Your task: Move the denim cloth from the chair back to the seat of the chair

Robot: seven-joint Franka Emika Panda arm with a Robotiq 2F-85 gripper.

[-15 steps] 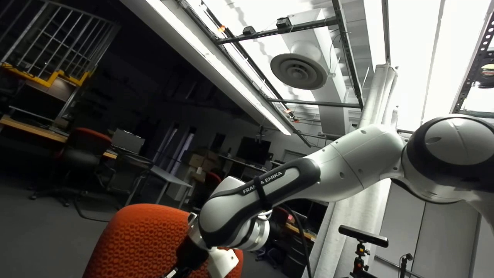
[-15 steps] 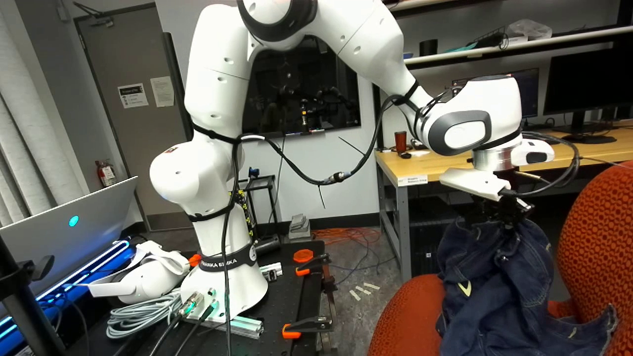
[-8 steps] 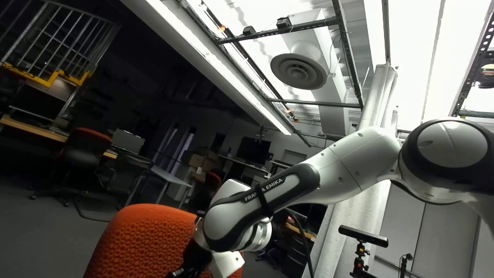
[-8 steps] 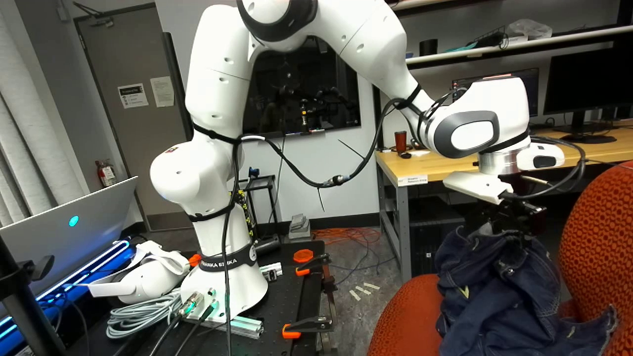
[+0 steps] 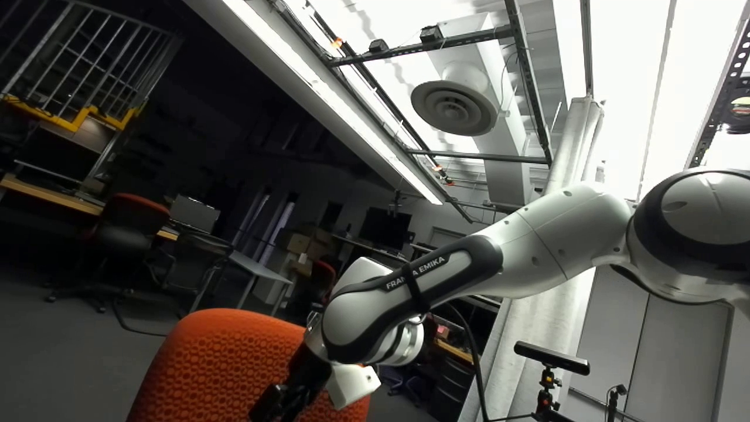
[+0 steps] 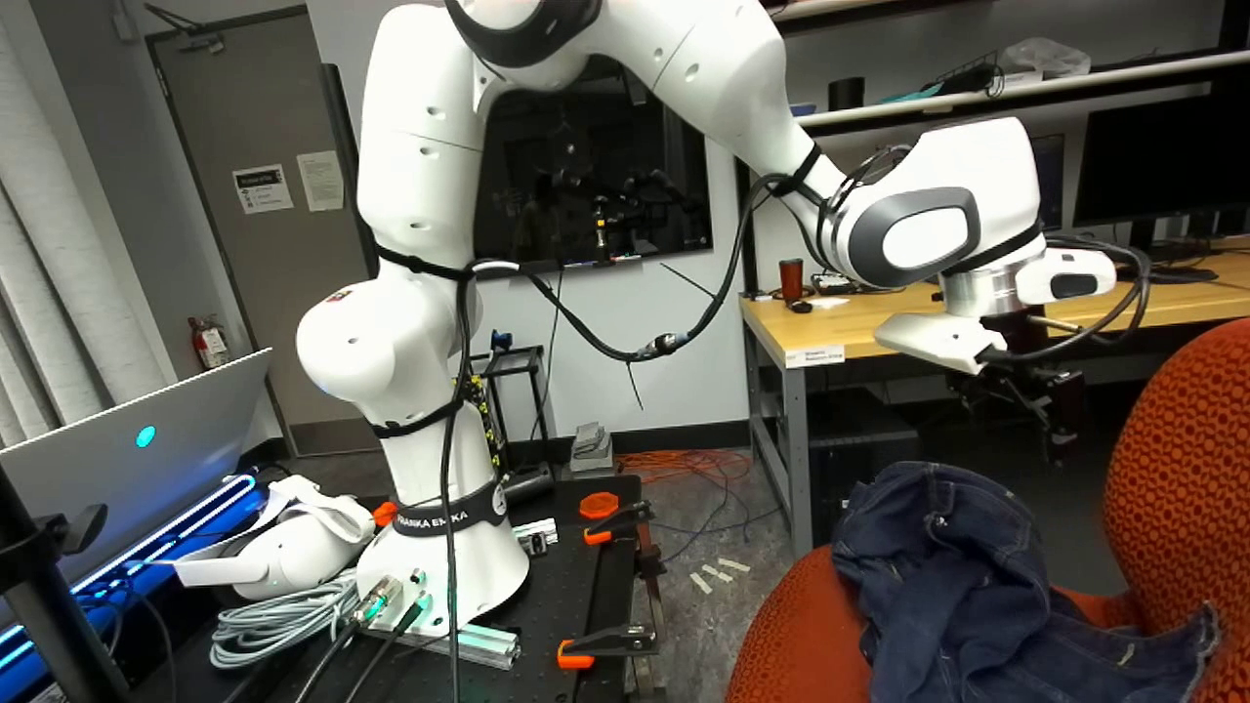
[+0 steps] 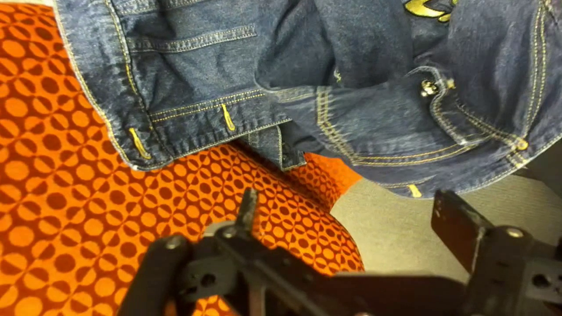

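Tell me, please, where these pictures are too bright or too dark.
In an exterior view, parts of the ceiling are overexposed, while a far chair is half lost in darkness; in the wrist view, the denim cloth is well lit.

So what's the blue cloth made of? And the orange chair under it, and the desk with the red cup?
The cloth looks like denim: matt, with yellow stitching along its seams. The chair seems covered in woven fabric: no shine, and a circle pattern. The desk has a smooth-looking, yellowish top: probably wood, maybe laminate.
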